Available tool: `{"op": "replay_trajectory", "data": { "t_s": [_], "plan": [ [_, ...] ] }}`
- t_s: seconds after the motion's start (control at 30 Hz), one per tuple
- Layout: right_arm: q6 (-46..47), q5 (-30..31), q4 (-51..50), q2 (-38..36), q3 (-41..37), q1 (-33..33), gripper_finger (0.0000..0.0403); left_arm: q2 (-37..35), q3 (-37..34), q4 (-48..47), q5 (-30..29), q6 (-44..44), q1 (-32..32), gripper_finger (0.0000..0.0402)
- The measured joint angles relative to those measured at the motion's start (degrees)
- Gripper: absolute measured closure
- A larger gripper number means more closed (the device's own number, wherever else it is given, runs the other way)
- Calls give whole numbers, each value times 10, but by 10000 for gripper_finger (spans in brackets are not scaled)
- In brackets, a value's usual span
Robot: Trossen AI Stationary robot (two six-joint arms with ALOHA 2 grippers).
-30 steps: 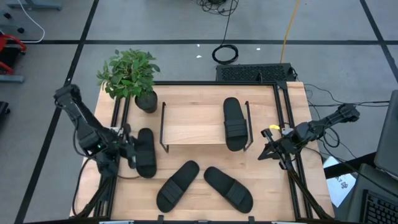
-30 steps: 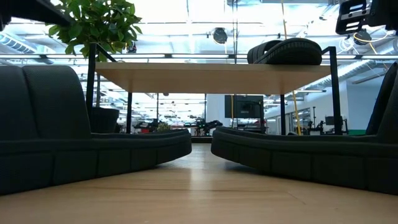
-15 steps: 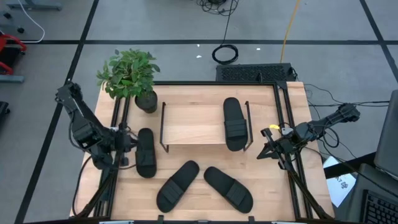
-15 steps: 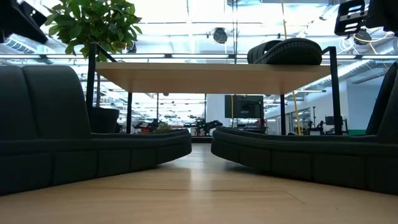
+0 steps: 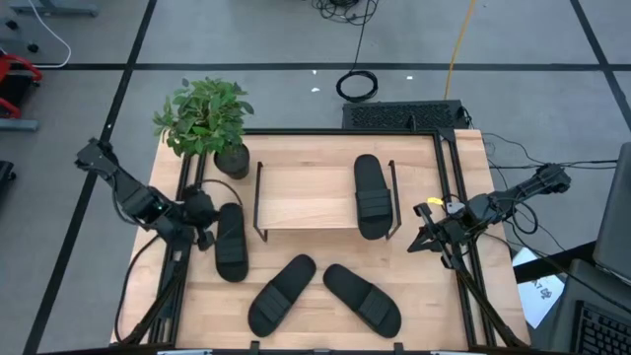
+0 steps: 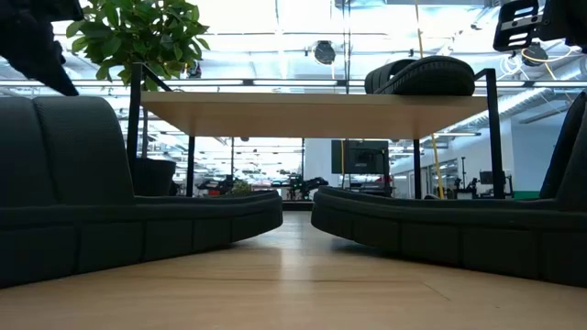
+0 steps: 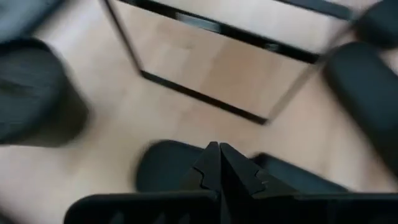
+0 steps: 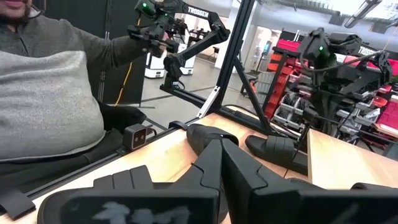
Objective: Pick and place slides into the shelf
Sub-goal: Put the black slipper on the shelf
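Jaws closed; shelf point(image 5: 306, 197) holds one slide point(image 5: 371, 195).

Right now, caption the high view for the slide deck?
One slide on the shelf, three still on the table; left gripper shut beside the leftmost slide, right gripper shut, waiting at the right edge.

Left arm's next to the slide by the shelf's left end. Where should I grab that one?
Probably the ribbed strap band of that slide: it stands above the flat sole. It lies lengthwise beside the shelf, so bring the left gripper straight down, fingers either side of the strap.
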Motion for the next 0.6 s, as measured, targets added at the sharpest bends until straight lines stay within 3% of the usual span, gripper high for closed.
{"op": "replay_trajectory", "data": {
  "t_s": [0.3, 0.47, 0.6],
  "plan": [
    [11, 0, 0, 0, 0, 0, 403, 5, -62, 78, 181, -1, 62, 401],
    [11, 0, -2, 0, 0, 0, 403, 6, -103, 141, 186, 7, 73, 391],
    [10, 0, -2, 0, 0, 0, 403, 16, -116, 211, 206, 73, 53, 379]
  ]
}}
